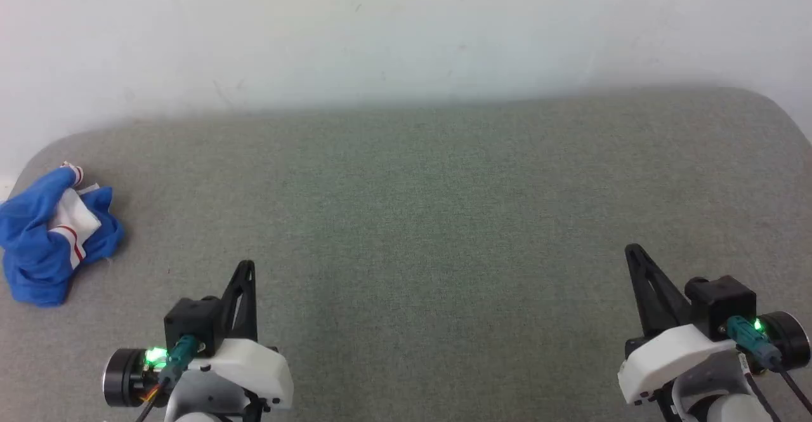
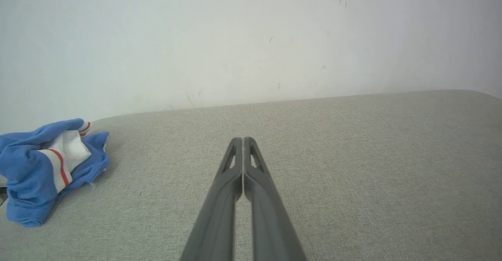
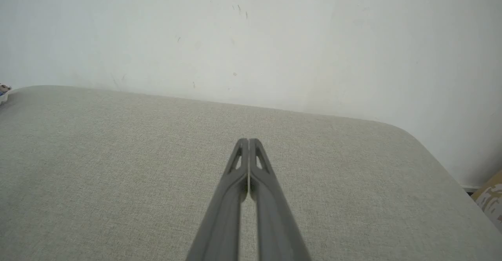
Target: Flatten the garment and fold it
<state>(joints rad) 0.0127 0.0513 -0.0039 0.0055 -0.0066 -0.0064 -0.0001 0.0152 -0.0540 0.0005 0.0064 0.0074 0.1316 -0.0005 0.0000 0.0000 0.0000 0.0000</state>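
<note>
A pale, scuffed wall (image 1: 406,28) is rising behind a grey fabric-covered table (image 1: 406,219) with rounded corners, which is taking up most of the head view. The garment (image 1: 44,244) is lying crumpled in a heap at the table's left edge, its blue cloth bunching around a white patch with red stripes, well apart from both arms. The left gripper (image 1: 246,268) is sitting at the lower left, nearer the garment, its fingers pressing together on nothing. The right gripper (image 1: 632,252) is sitting at the lower right, its fingers likewise lying together and empty.
</note>
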